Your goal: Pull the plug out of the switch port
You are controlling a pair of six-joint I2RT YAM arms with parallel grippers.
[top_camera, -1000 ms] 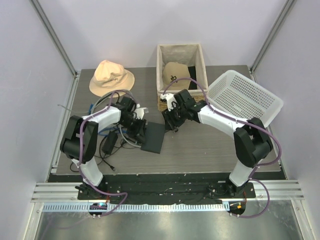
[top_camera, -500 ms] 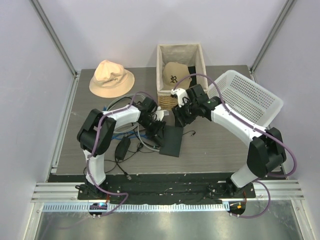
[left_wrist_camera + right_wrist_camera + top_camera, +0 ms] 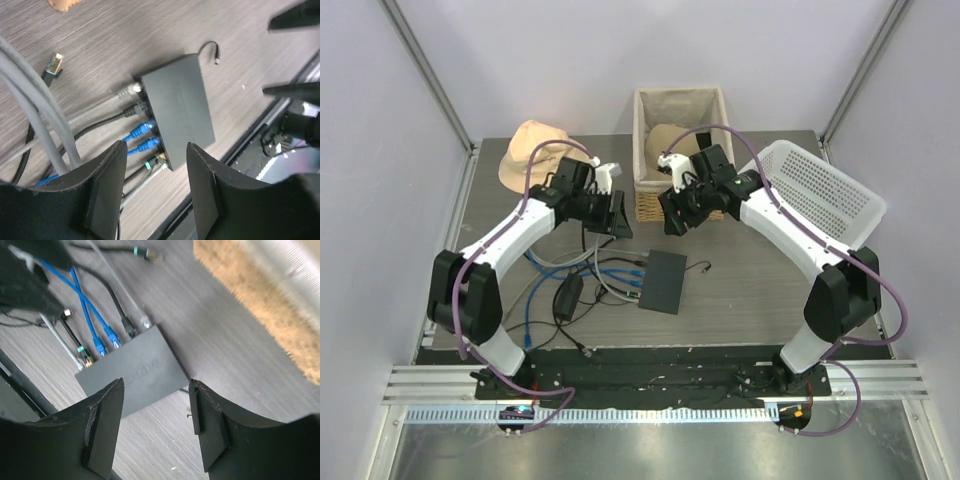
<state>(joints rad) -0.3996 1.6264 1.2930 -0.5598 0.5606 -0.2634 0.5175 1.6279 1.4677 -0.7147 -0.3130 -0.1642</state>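
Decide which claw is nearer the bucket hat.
Left. The left claw hangs just right of the bucket hat, its arm crossing the brim. The right claw is farther right, in front of the wicker basket.

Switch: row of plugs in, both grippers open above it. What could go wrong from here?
1. The plugs sit tight side by side, so a gripper could catch two at once.
2. Neither the left gripper nor the right gripper holds the switch; pulling one plug may just drag it.
3. Loose cables alongside could snag a gripper.
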